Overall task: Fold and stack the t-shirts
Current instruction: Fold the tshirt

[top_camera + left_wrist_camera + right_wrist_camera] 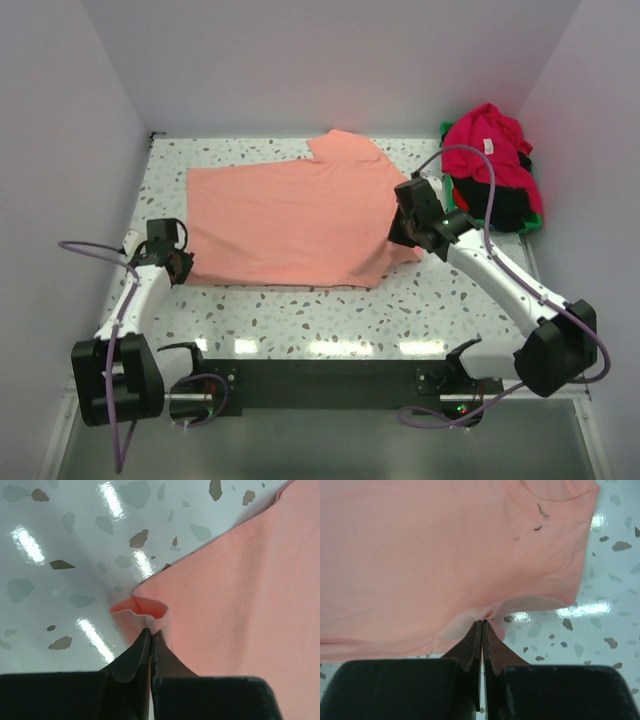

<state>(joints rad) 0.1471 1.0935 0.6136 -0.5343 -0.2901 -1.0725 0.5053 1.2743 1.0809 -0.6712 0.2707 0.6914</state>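
Left pincer (pixel 150 632) pinches salmon-pink t-shirt (pixel 240 605) corner.

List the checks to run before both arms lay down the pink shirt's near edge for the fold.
1. Grip of the left tool on the near-left corner of the salmon-pink shirt: ok, jaws shut on bunched cloth.
2. Grip of the right tool on the near-right edge: ok, jaws shut on cloth.
3. Both cloth layers caught in each pinch: cannot tell.
4. Shirt spread flat on the table: no, near side lifted at the pinches.
5. Nothing lying on top of the shirt: ok.
6. The red shirt and black shirt out of the way in the green bin: ok, at the far right corner.
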